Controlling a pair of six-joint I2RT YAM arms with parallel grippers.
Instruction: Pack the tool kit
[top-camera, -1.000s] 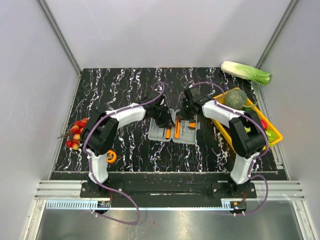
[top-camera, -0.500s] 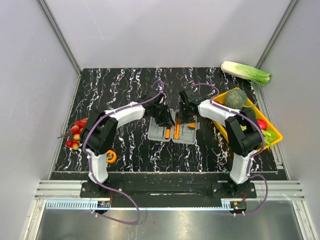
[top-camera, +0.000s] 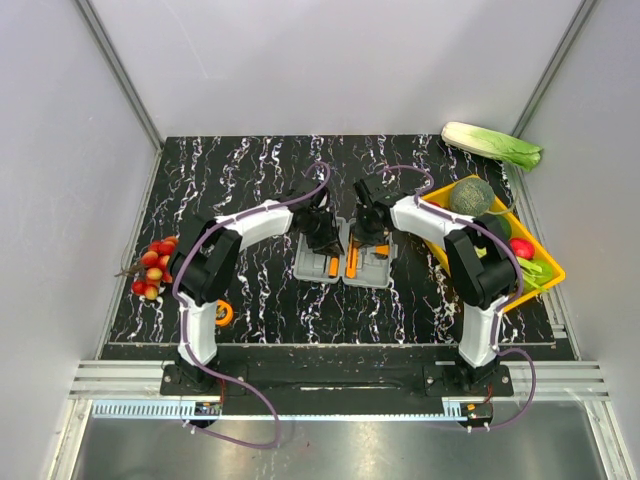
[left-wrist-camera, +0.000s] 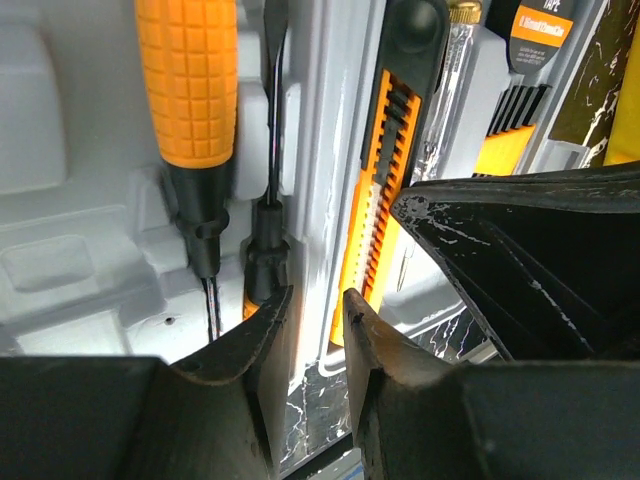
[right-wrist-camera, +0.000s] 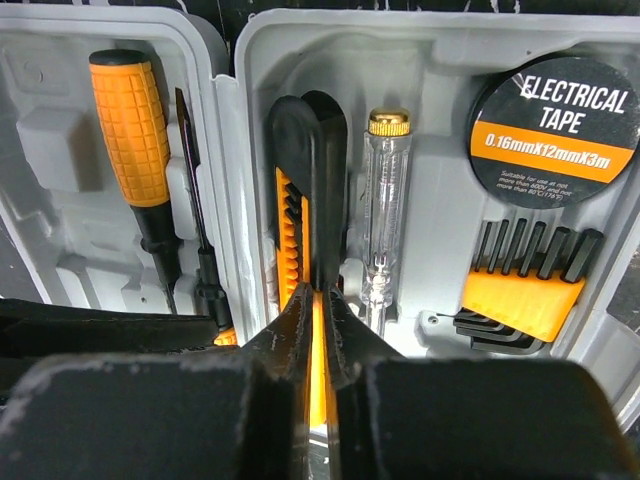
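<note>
The grey case (top-camera: 312, 268) lies open at the table's middle. In the right wrist view its left half (right-wrist-camera: 60, 160) holds an orange-handled screwdriver (right-wrist-camera: 130, 130). The right half holds a clear tester screwdriver (right-wrist-camera: 385, 220), electrical tape (right-wrist-camera: 555, 130) and hex keys (right-wrist-camera: 525, 290). My right gripper (right-wrist-camera: 320, 300) is shut, empty, just above the orange-and-black utility knife (right-wrist-camera: 300, 180), which lies along its slot by the hinge. My left gripper (left-wrist-camera: 312, 305) hovers low over the case's hinge ridge, its jaws a narrow gap apart and empty. The screwdriver (left-wrist-camera: 187, 80) and knife (left-wrist-camera: 385, 180) lie either side of it.
A yellow tray (top-camera: 548, 272) with a melon (top-camera: 470, 196) and other vegetables stands at the right. A cabbage (top-camera: 492, 145) lies at the back right. Red fruits (top-camera: 152, 268) sit at the left edge, with an orange ring (top-camera: 221, 314) near the left arm's base.
My right gripper has moved down towards the utility knife in the case beside the hinge. My left gripper has shifted slightly along the hinge.
</note>
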